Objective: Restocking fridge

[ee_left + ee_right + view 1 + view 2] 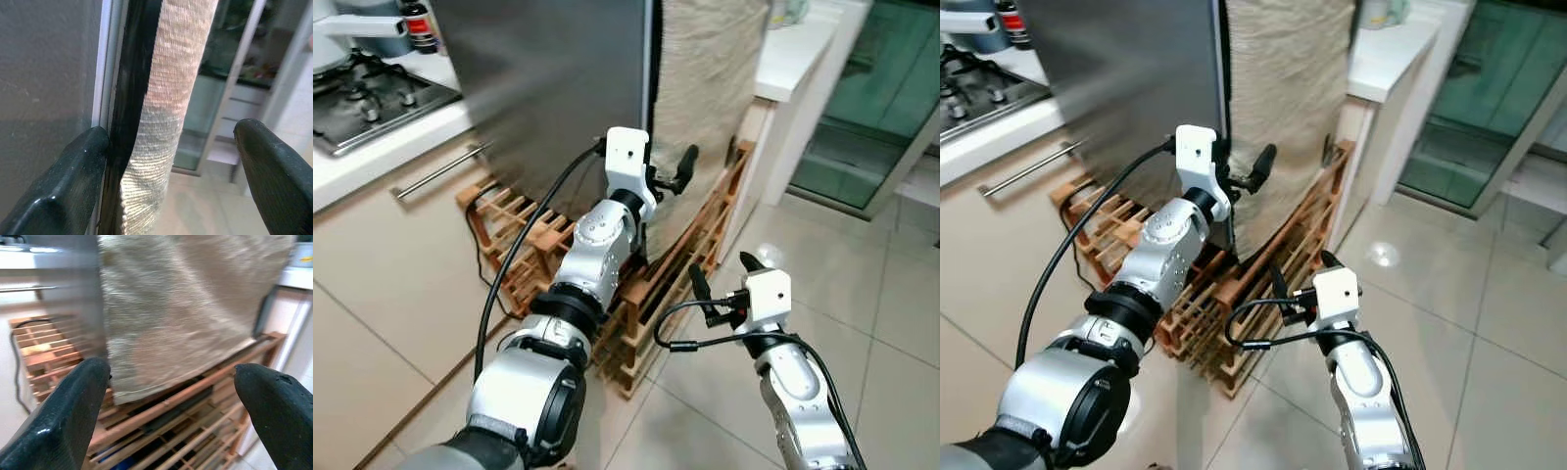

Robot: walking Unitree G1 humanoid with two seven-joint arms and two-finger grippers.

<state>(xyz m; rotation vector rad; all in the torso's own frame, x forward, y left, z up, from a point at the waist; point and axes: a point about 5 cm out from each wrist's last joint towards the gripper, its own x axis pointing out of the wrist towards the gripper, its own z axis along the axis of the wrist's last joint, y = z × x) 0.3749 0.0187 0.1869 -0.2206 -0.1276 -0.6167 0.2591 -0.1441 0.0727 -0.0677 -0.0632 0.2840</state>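
Observation:
The fridge stands shut, with a grey steel side and a beige woven cloth hanging over its door. My left gripper is raised to the door's free edge and is open. In the left wrist view one finger rests against the black door seam, while the other finger is out in the air past the cloth. My right gripper is lower and to the right, open and holding nothing. It faces the cloth's lower edge and the wooden rack.
A slatted wooden rack lies under and around the fridge's foot, with a black cable across it. A counter with a hob and a drawer handle are at left. A white counter, a glass door and tiled floor are at right.

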